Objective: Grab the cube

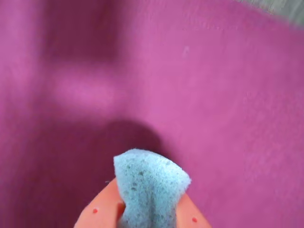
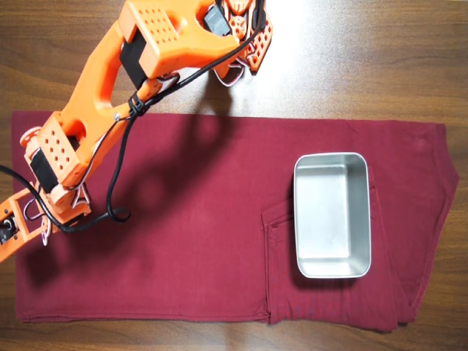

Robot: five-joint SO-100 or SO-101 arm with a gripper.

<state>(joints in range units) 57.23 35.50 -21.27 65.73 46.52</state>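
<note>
Wrist view: the cube (image 1: 151, 187) sits pinched between the two orange jaws of the gripper (image 1: 147, 209) at the bottom centre of the frame. It looks pale blue-grey here, porous and pitted like a sponge or rough stone, with rounded soft corners. The jaws press in on both its sides, smooth orange plastic with small red dots. Behind it the cloth (image 1: 213, 95) fills nearly the whole frame, magenta in this camera, matte woven fabric, blurred. A dark shadow lies on the cloth just above the cube. A sliver of grey shows in the top right corner beyond the cloth edge.

Overhead view: the cube is hidden under the arm (image 2: 139, 66); the arm's end is at the top edge of the frame, above the cloth's top hem, over bare bench (image 2: 365, 58). The bench is dark brown wood grain with glare. The cloth (image 2: 190, 241) is dark red, flat, with seams and a pocket outline; it looks like folded trousers. The tray (image 2: 301, 219) is rectangular shiny steel with rounded corners, resting on the cloth's right part, well apart from the arm. A black cable (image 2: 113, 183) loops from the arm down onto the cloth's left side. The arm's shadow falls across the cloth's upper left.
</note>
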